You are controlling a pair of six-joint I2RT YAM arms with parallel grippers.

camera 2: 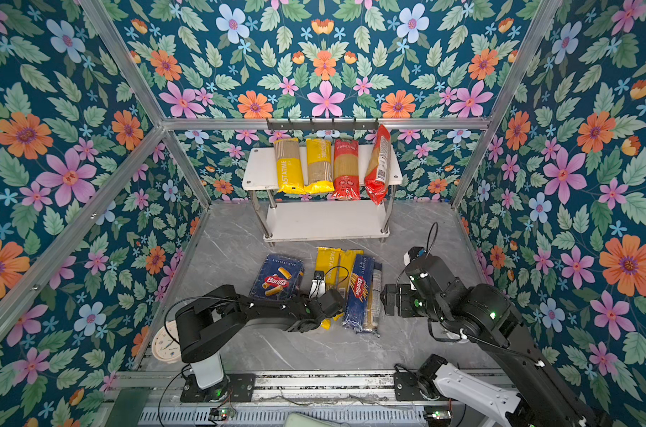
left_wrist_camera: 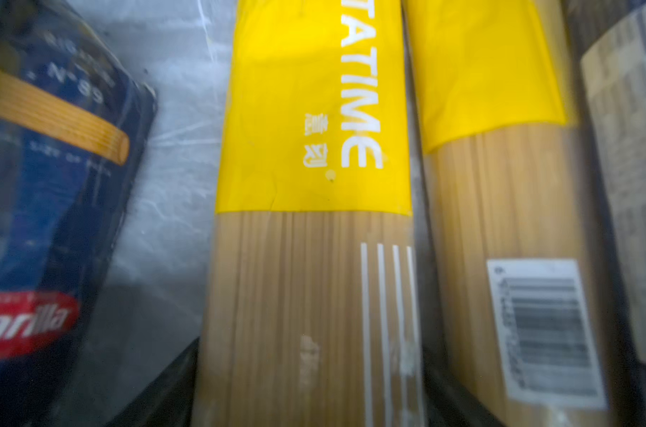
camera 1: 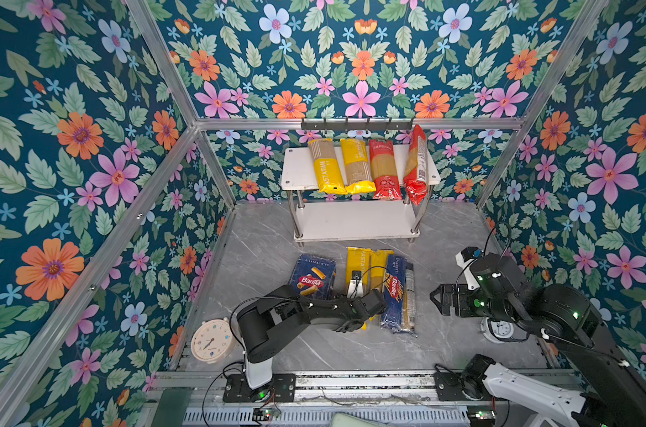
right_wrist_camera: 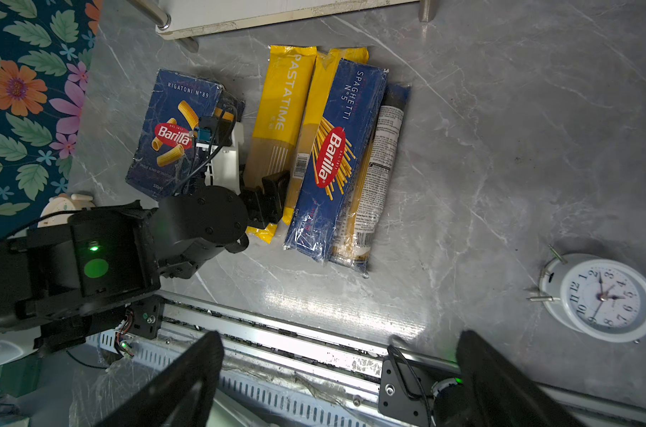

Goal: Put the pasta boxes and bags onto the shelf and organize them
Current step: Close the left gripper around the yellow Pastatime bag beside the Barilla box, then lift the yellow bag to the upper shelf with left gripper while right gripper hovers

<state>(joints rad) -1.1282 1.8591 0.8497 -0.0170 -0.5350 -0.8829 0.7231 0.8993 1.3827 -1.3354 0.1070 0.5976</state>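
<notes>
On the top board of the white shelf lie two yellow bags and two red bags; the right-hand red one stands tilted on edge. Side by side on the table lie the dark blue Barilla box, two yellow bags, a dark blue Barilla spaghetti bag and a clear bag. My left gripper is down over the left yellow Pastatime bag, a finger against each long side. My right gripper hovers open and empty at the right.
A cream clock lies at the front left by the left arm's base. A white alarm clock lies under the right arm. A black hook rail hangs above the shelf. The shelf's lower board is bare.
</notes>
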